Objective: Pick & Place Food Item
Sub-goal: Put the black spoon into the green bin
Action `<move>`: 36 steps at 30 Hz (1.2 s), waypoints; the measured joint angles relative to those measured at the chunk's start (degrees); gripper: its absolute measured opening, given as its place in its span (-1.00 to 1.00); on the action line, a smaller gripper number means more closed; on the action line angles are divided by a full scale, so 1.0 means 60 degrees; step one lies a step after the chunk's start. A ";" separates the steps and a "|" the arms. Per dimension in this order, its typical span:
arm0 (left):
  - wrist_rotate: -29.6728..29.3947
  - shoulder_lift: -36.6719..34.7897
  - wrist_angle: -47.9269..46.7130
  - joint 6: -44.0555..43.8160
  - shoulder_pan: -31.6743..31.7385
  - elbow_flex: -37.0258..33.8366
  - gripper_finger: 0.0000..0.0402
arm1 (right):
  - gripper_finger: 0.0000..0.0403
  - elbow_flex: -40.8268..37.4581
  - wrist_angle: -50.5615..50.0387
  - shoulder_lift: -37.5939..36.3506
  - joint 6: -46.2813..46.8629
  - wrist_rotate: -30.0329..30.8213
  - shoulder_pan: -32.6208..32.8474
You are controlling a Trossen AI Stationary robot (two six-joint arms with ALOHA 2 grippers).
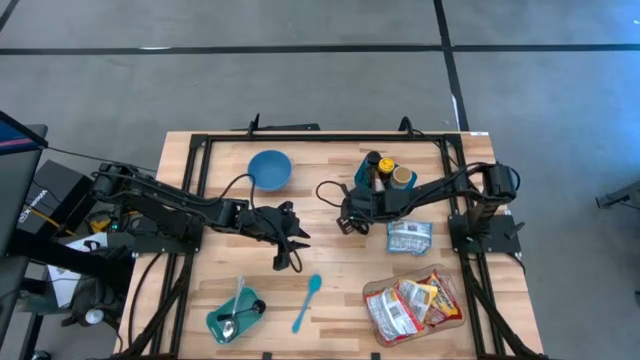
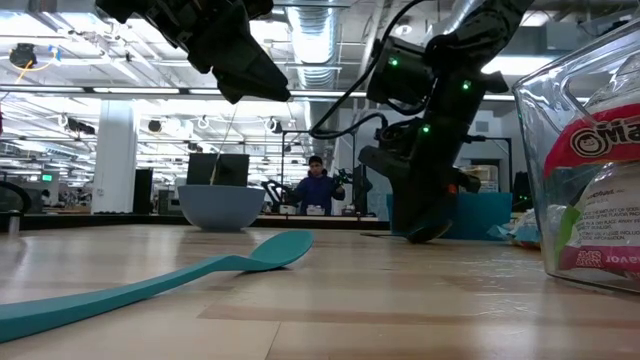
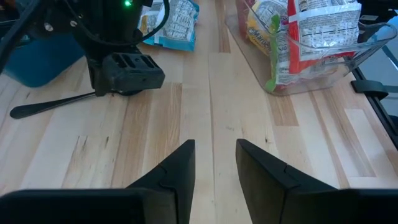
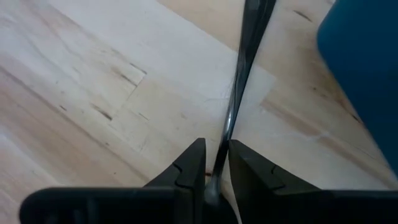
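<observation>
A blue-and-white food packet [image 1: 408, 237] lies flat on the wooden table, right of centre. My right gripper [image 1: 348, 222] stands just left of it, tips down at the table top [image 2: 430, 232], partly open around a thin dark rod, seemingly a utensil's handle. My left gripper [image 1: 292, 250] hangs above the table's middle [image 2: 265, 85]. It is open with a narrow gap [image 3: 214, 149] and nothing lies between its fingers. It points toward the right gripper [image 3: 127, 78] and the packet [image 3: 177, 25]. My right gripper has the thin dark rod [image 4: 227, 134] between its two fingers, coming slanting down from above. The rod runs on forward from between the fingertips. It lies along the table top [image 3: 50, 104], with its flat free end [image 3: 15, 112] resting on the wood.
A clear tub [image 1: 455, 322] of food packets stands at the near right. A teal bin [image 1: 362, 170] with bottles and a blue bowl [image 1: 270, 168] stand at the far side. A teal spoon [image 1: 308, 302] and a small teal dish [image 1: 215, 325] lie near the front edge.
</observation>
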 joint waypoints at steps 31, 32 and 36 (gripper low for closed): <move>0.0000 0.0000 0.0012 0.0001 0.0002 0.0000 -0.45 | -0.67 -0.0328 -0.0224 -0.0004 0.0218 -0.0080 0.0008; 0.0000 0.0000 0.0012 0.0002 0.0002 0.0000 -0.45 | -0.67 -0.0328 -0.0231 -0.0004 0.0187 -0.0082 0.0009; 0.0000 0.0000 0.0012 0.0000 0.0000 0.0000 -0.45 | -0.67 -0.0328 -0.0244 -0.0011 0.0129 -0.0201 -0.0038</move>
